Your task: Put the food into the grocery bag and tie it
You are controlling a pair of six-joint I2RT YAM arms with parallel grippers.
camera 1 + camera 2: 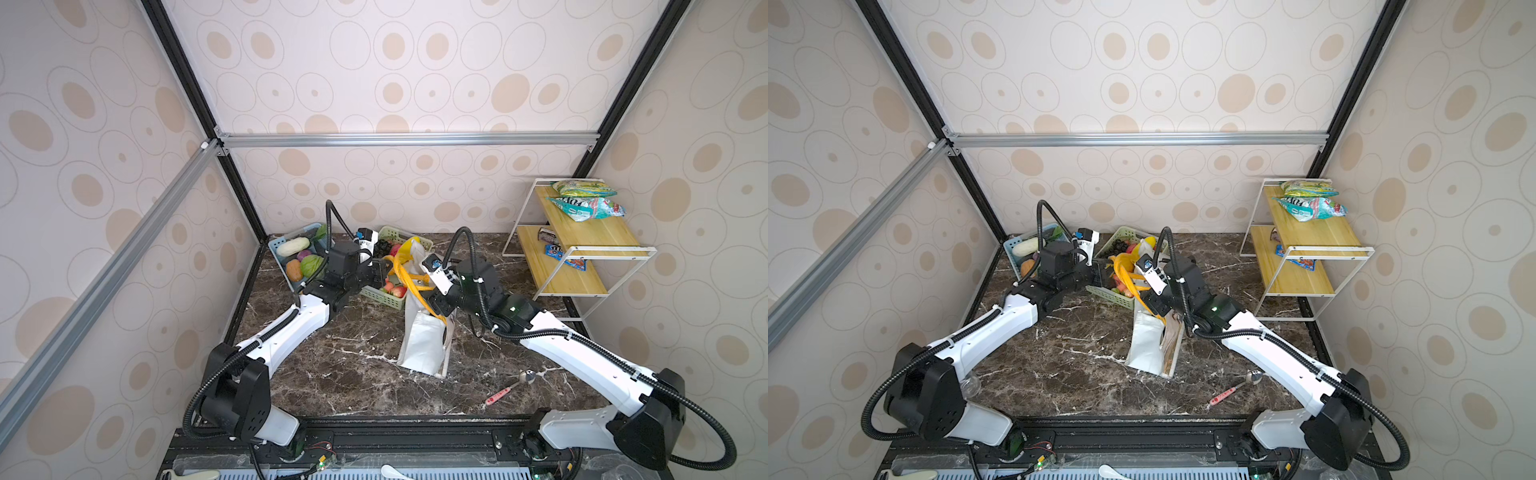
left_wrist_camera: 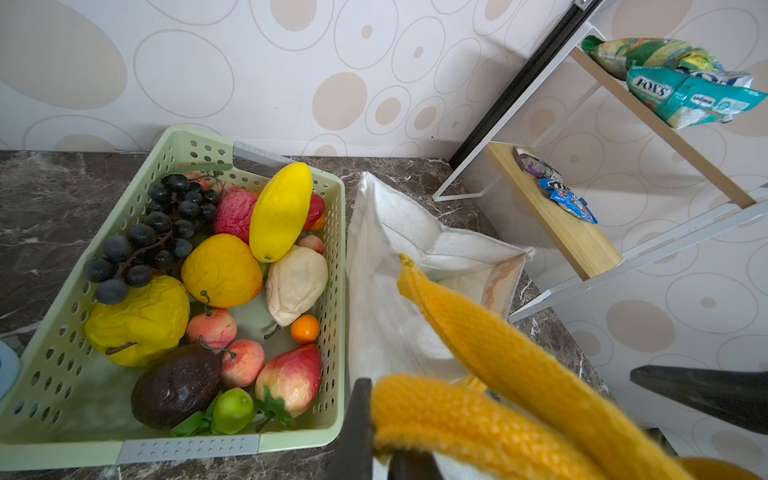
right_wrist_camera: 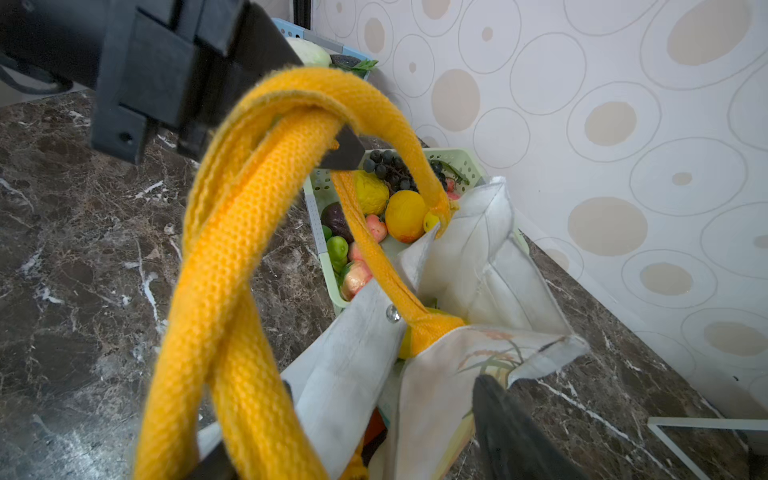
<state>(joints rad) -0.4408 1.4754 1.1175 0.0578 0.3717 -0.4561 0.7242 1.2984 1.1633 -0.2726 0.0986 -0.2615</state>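
The white grocery bag [image 1: 419, 340] [image 1: 1148, 345] stands mid-table, its yellow-orange handles [image 1: 405, 266] [image 3: 232, 232] pulled up and crossed. My left gripper [image 1: 384, 270] [image 2: 382, 440] is shut on one handle strap [image 2: 457, 411] above the bag's mouth; it also shows in the right wrist view as the left gripper [image 3: 266, 104]. My right gripper [image 1: 434, 305] [image 3: 384, 382] is open, its fingers wide apart on either side of the bag's top edge and a strap. Orange and teal food [image 3: 374, 428] shows deep inside the bag. More toy fruit [image 2: 224, 270] lies in the green basket.
The green basket [image 2: 187, 446] sits right against the bag's left side, and a blue basket [image 1: 286, 241] of vegetables is at the back left. A wooden shelf rack [image 1: 582, 232] with snack packets [image 2: 685, 95] stands at the right. A spoon [image 1: 511, 388] lies front right.
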